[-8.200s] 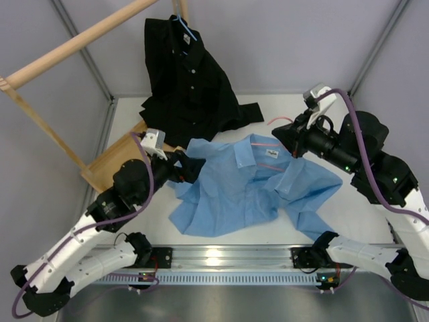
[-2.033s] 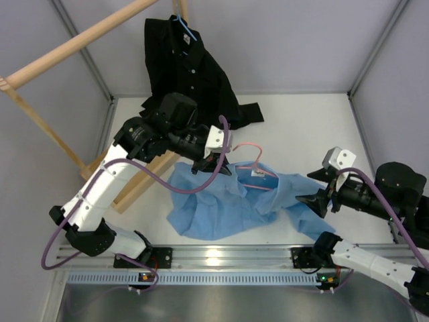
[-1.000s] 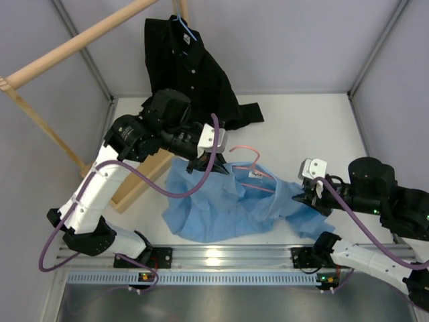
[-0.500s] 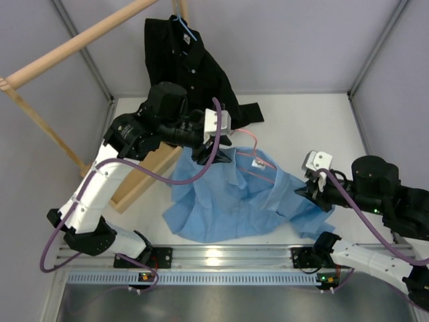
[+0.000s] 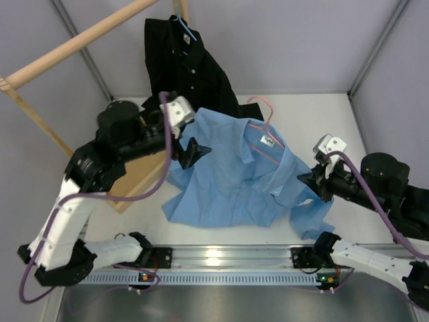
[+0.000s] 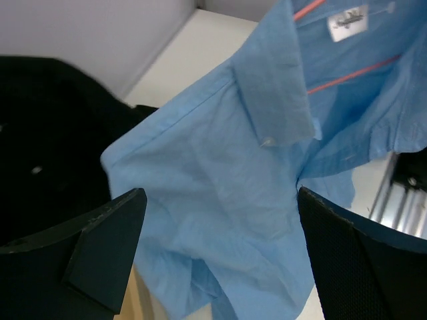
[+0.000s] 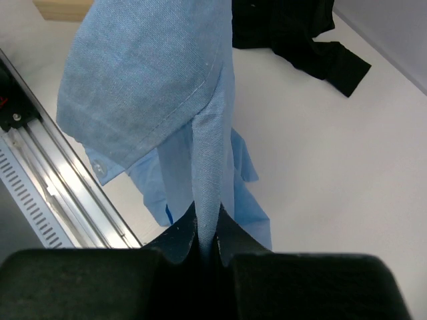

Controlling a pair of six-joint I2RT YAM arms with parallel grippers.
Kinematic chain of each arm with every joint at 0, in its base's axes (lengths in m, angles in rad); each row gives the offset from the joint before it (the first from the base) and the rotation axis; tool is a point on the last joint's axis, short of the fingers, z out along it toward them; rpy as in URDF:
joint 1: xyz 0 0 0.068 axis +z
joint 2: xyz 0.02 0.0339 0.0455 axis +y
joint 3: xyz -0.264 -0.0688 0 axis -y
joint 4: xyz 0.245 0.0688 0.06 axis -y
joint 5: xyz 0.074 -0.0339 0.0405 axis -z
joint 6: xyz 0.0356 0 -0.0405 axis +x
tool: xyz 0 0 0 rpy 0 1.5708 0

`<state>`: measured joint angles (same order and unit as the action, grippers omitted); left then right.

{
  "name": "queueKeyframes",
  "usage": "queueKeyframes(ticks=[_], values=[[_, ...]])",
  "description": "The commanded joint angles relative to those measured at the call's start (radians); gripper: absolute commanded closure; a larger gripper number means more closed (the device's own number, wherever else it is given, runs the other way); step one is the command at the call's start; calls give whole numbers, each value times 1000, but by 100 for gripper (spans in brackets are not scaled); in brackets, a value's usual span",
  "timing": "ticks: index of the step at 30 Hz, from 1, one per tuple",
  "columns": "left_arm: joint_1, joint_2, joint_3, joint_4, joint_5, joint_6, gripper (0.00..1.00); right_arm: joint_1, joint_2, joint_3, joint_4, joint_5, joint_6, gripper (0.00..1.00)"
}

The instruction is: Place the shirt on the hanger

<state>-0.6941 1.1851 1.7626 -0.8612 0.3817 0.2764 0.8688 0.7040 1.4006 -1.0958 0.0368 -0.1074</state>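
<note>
1. We see the light blue shirt (image 5: 231, 178), rumpled and partly lifted, collar open toward the far side.
2. We see the thin pink hanger (image 6: 347, 78) inside that collar, hook sticking out far.

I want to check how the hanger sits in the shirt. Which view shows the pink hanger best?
Top external: the hanger shows its hook and wire arms inside the collar of the shirt. Left wrist catches only two wire stretches; right wrist shows none.

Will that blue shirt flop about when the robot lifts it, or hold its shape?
Probably floppy: the shirt sags in folds where the right hand pinches it. Likely light, as that small pinch lifts its edge. It might slip on the thin hanger.
</note>
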Motion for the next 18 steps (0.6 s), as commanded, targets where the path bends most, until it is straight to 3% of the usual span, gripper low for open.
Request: queueKeyframes(ticks=[1,4,13,18], values=[[5,-182,-108,197,-347,-221,2,6,34,100,204,2,54,100],[5,-301,-236,212,-479,-334,2,7,96,158,281,-12,78,100],[4,-645,-699,283,-454,-436,2,7,328,406,396,-126,77,100],[5,-861,-952,341,-552,-548,2,7,410,494,480,-176,72,100]])
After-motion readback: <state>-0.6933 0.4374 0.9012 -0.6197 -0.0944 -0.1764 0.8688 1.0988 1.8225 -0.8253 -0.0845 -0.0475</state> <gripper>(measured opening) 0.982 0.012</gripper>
